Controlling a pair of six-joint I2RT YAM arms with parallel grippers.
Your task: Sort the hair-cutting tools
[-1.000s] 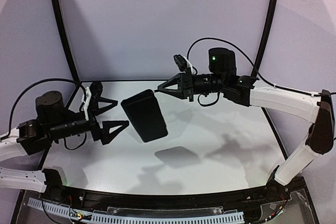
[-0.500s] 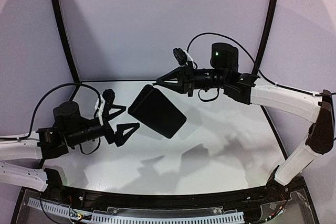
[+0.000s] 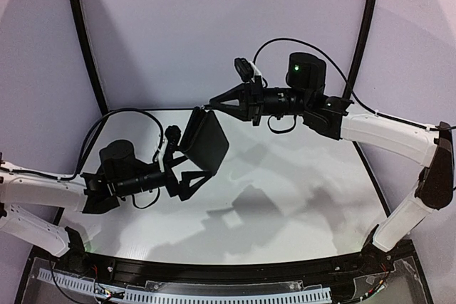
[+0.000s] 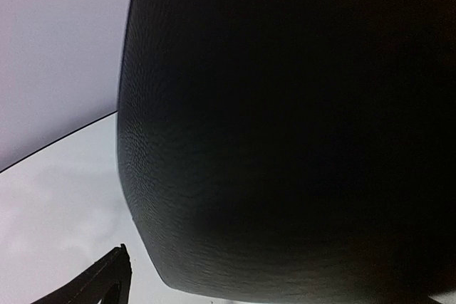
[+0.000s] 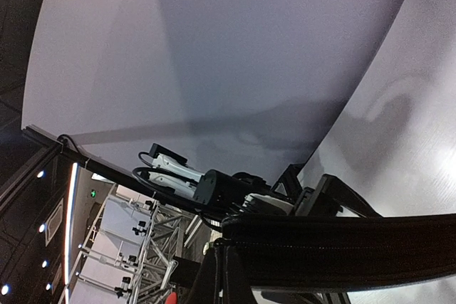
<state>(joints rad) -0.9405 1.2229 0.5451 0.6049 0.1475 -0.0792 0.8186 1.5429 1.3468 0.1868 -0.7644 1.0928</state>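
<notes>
A black rectangular zip case hangs in the air over the left middle of the table. My right gripper is shut on its top corner. In the right wrist view the case's zipped edge runs across the bottom. My left gripper is open, with its jaws at the case's lower end. In the left wrist view the case fills almost the whole frame, and one fingertip shows at the lower left. I cannot tell whether the fingers touch the case. No combs or scissors are in view.
The white table carries the shadows of the case and arms. A black frame tube stands at the back left and another at the back right. The left arm shows in the right wrist view.
My left gripper has moved right and forward up to the case's lower end. My right gripper has swung the hanging case, which now faces more edge-on and sits a little further left.
</notes>
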